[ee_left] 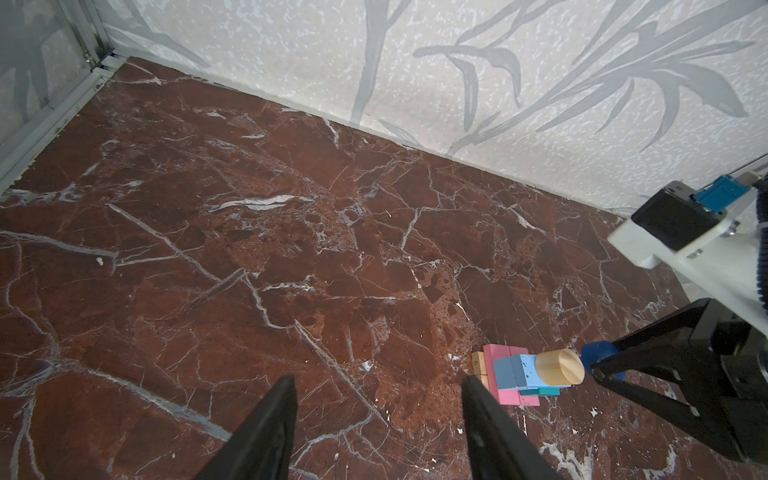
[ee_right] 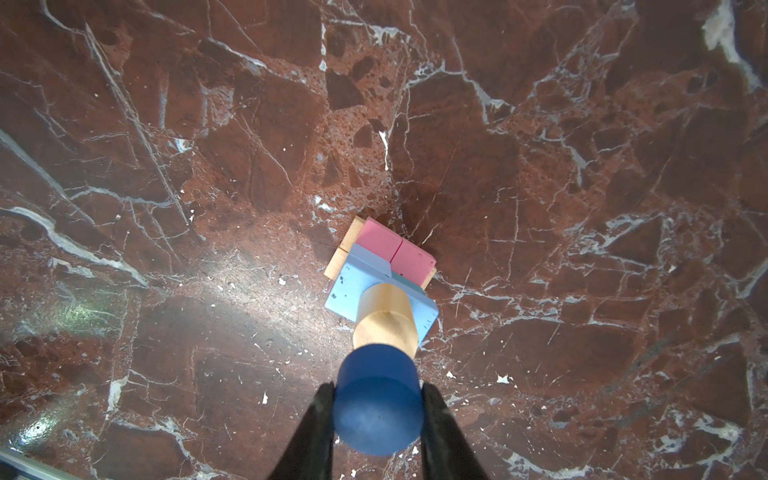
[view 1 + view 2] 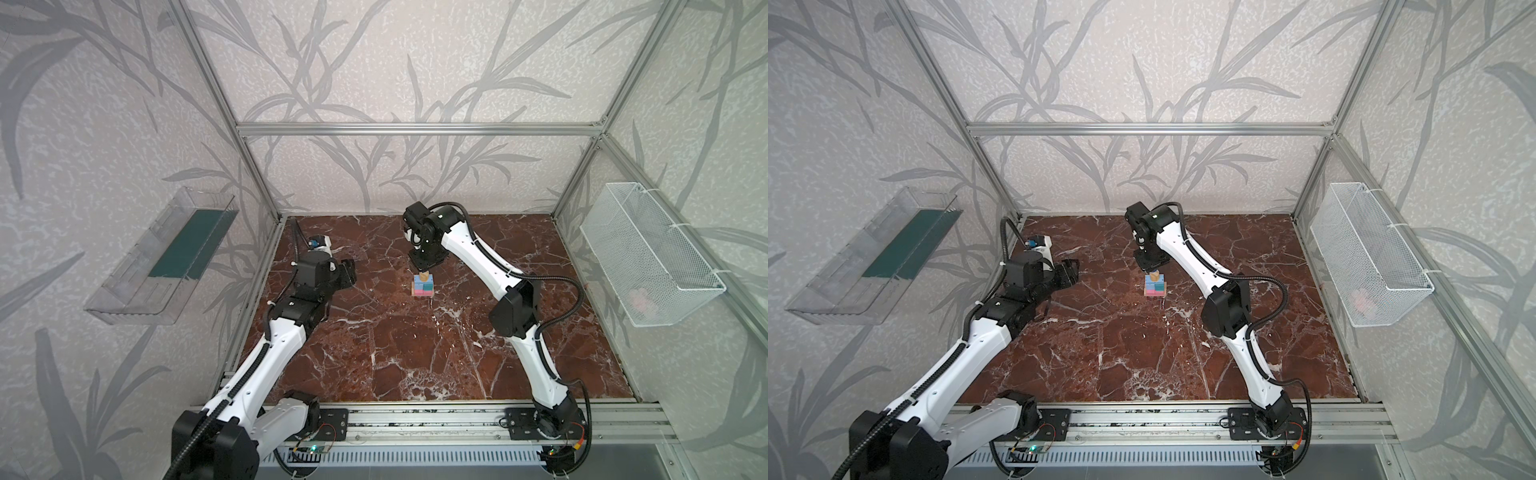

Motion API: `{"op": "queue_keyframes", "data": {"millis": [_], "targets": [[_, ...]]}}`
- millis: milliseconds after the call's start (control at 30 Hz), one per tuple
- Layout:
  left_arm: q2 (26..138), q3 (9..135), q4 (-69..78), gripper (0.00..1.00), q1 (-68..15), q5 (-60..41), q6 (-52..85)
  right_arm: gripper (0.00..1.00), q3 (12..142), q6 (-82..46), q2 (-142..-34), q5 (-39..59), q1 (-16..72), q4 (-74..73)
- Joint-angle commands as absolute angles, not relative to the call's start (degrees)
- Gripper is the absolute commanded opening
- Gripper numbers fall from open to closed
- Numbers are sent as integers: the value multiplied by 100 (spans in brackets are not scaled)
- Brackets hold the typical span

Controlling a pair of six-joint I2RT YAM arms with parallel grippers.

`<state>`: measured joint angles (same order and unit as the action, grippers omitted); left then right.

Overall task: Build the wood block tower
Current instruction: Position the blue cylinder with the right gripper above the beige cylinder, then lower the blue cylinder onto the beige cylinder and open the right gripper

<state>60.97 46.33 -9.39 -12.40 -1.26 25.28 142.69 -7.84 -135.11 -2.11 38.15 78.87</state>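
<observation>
Dark blue cylinder [image 2: 376, 409] gripped by right gripper [image 2: 378, 390] over tower [image 2: 347, 291]

Right hand [image 2: 378, 392] points straight down, gripping (left hand [image 1: 378, 382] hangs spread, empty)

White arm shells [image 3: 465, 243], black joints [image 3: 515, 307], ribbed black cables [image 3: 192, 438], tapered black pincer fingers [image 1: 268, 432]

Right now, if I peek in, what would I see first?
The little colourful tower near the middle of the red marble table catches the eye. The right hand holds a dark blue cylinder right over the tan cylinder on top. The left hand hangs open, off to the left.
</observation>
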Motion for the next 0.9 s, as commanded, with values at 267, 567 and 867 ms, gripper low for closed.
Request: {"op": "queue_keyframes", "data": {"millis": [267,567,867], "targets": [[6084,4570,-886,62,-1178,-158,2557,16,14423,-727,-13741,-241,3764,8124],[6082,4560,-890,62,-1154,-171,2558,16,14412,-733,-13790,-238,3762,8156],[6078,4553,-898,62,-1134,-188,2566,17,14413,-744,-13820,-242,3762,8152]]}}
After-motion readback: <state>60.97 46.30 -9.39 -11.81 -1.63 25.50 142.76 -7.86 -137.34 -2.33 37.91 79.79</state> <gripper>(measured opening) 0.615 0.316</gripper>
